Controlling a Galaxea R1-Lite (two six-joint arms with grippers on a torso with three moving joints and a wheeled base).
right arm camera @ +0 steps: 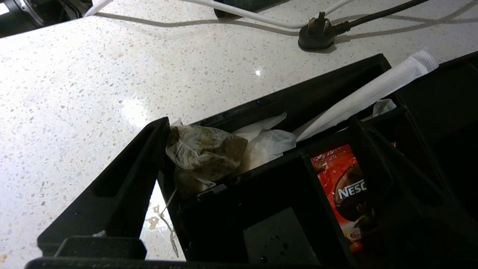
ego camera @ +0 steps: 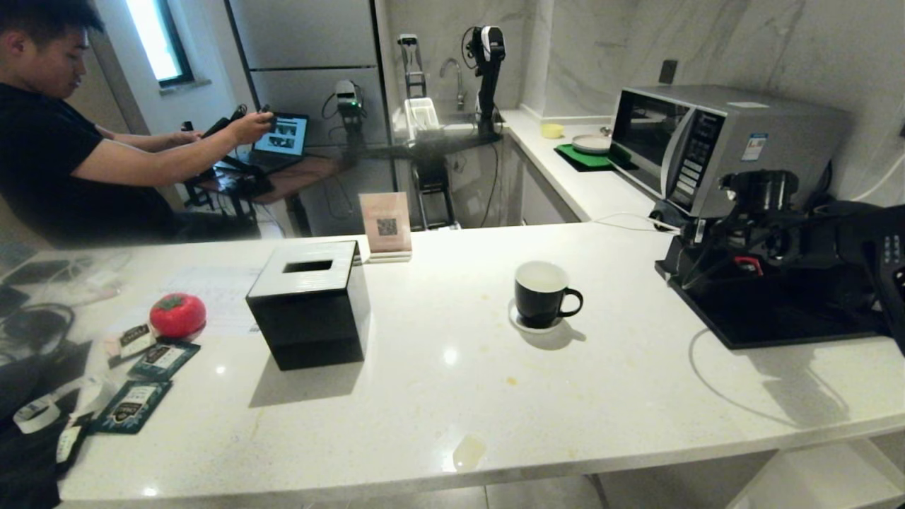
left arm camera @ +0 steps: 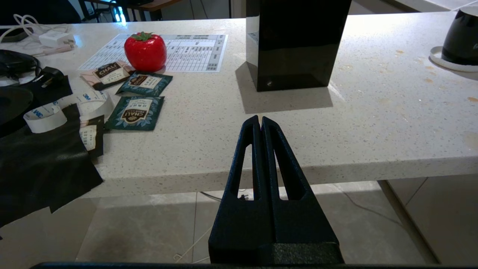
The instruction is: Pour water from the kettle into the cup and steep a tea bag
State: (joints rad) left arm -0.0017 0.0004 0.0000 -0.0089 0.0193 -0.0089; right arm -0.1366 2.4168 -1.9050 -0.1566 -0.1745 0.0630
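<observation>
White speckled counter (ego camera: 452,367) carries our cup (ego camera: 541,293) on its saucer, well apart from the black tray (right arm camera: 283,112) at our right. We judge we are fetching the tea bag (right arm camera: 203,153), which lies in the tray's corner compartment. Our right gripper (right arm camera: 257,129) hangs over it, fingers spread wide and empty; next we must lower and pinch the mesh. Our left gripper (left arm camera: 260,121) waits off the counter's edge, fingers pressed together.

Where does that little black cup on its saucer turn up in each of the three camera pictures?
Head view: the cup stands mid-counter, right of the black tissue box.
Left wrist view: the cup is cut off at the far right edge, on its saucer.
Right wrist view: not in it.
Shared landmark: the tissue box, in the head and left wrist views.
</observation>
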